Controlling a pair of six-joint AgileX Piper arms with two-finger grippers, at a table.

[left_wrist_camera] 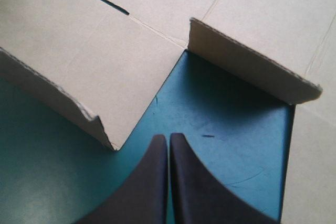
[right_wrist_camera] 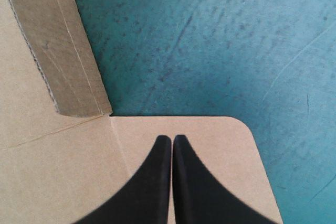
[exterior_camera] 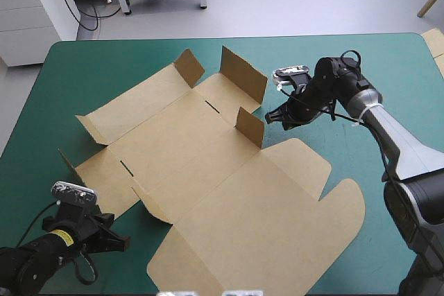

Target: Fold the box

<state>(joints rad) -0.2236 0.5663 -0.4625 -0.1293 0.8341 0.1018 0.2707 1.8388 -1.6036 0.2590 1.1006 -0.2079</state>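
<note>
The brown box [exterior_camera: 208, 164] lies as a cut sheet across the middle of the teal-green table, mostly flat, with a few short flaps standing up. My left gripper [exterior_camera: 123, 242] is shut at the near left corner, just off the sheet. In the left wrist view the left gripper [left_wrist_camera: 168, 138] hovers over bare cover, facing a notch between a side panel [left_wrist_camera: 105, 61] and a raised flap [left_wrist_camera: 252, 66]. My right gripper [exterior_camera: 272, 118] is shut beside the upright flap [exterior_camera: 250, 126]. In the right wrist view the right gripper [right_wrist_camera: 171, 139] is over a rounded flap [right_wrist_camera: 220, 150], with the standing flap [right_wrist_camera: 68, 51] beside it.
Bare teal-green cover [exterior_camera: 388, 74] runs along the far edge and right side of the table. A pale tan sheet edge [exterior_camera: 434, 43] shows at the far right corner. The wide lid panel [exterior_camera: 277, 233] reaches the near edge.
</note>
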